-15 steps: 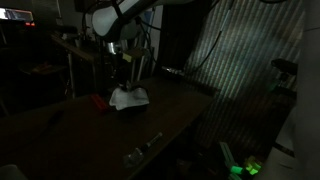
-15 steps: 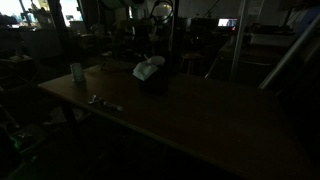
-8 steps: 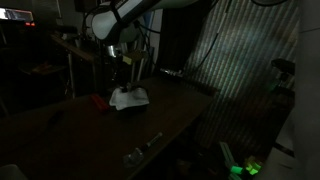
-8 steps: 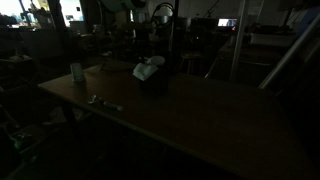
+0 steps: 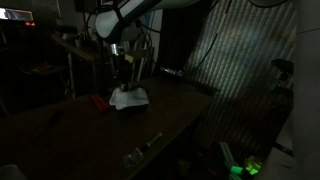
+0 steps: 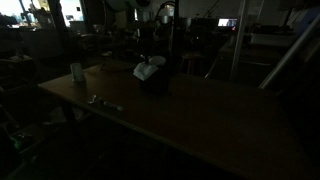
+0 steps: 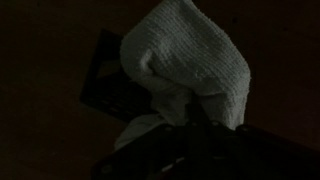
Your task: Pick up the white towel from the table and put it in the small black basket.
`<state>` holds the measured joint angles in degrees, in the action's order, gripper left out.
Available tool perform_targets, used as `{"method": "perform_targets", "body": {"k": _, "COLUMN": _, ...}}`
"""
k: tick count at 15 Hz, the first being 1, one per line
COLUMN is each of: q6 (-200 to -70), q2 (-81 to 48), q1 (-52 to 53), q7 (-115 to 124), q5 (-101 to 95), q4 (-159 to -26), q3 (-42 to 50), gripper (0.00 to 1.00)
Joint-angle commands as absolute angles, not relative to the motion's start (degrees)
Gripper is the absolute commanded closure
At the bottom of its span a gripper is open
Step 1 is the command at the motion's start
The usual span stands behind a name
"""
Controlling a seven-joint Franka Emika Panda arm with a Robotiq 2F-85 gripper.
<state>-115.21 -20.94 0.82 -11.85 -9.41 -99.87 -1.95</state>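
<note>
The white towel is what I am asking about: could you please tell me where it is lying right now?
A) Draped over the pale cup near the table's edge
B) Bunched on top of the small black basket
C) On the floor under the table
B: in an exterior view the white towel sits heaped on the small black basket, and the wrist view shows a dark rim beneath it.

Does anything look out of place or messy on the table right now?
The white towel sits bunched over the small black basket, bulging above its rim instead of lying inside. Too dark to judge more.
</note>
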Motion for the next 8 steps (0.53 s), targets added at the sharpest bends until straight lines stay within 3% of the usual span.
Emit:
{"method": "perform_targets", "body": {"k": 1, "q6": -114.1, "q2": -22.0, "q1": 0.0, "q7": -13.2, "q5": -9.3, "q4": -97.1, "q3": -1.4, "gripper": 1.0}}
{"method": "perform_targets", "body": {"k": 8, "q6": -112.5, "q2": -25.6, "q1": -0.3, "q7": -13.6, "q5": -8.7, "q4": -96.9, "q3": -1.6, "gripper": 1.0}}
